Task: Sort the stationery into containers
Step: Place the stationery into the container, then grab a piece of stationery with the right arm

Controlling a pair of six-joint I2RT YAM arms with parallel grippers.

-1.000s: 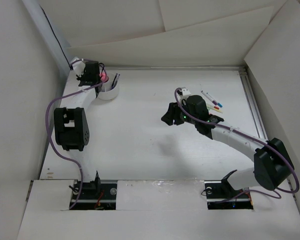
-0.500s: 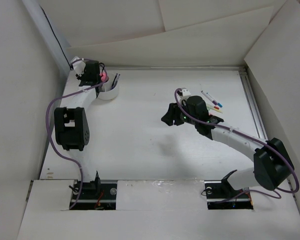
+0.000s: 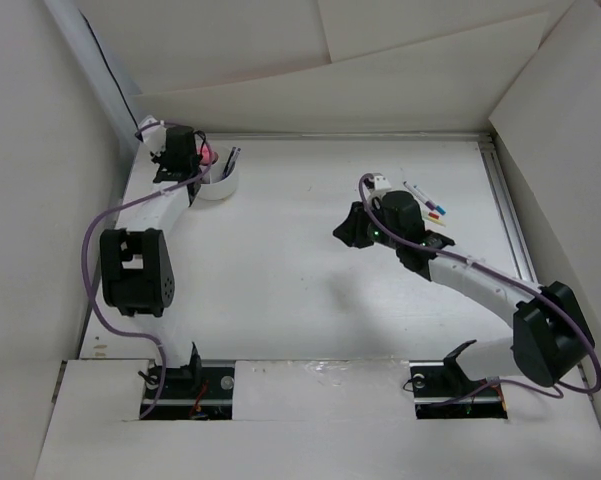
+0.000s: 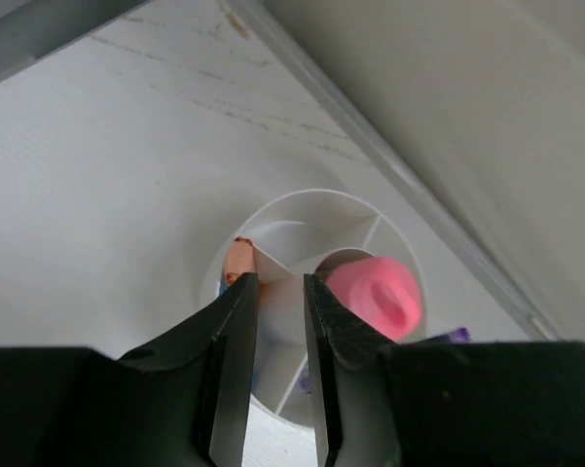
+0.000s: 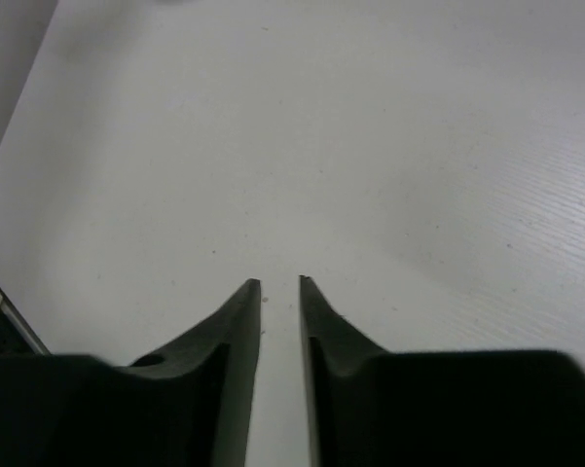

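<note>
- White flat table (image 3: 280, 260): both arms reach over it.
- Right gripper (image 5: 280, 282): jaws narrowly apart, empty, above bare table.
- Left gripper (image 4: 280, 277): jaws a narrow slit apart, clamping nothing, directly over the cup.
- Low round white plastic cup with dividers (image 4: 316, 194): far-left table corner.
- Thin pens with coloured caps (image 3: 423, 197): lying beyond the right wrist.
- Round pink cap (image 4: 375, 295): in 1 compartment.
- Stubby orange piece (image 4: 237, 261): another compartment, by a fingertip.

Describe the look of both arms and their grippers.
The left arm and right arm share one build: white links joined by bulky black joint housings, with a purple cable looping loosely along each. The left gripper and right gripper each have two black fingers that taper to thin tips.
</note>
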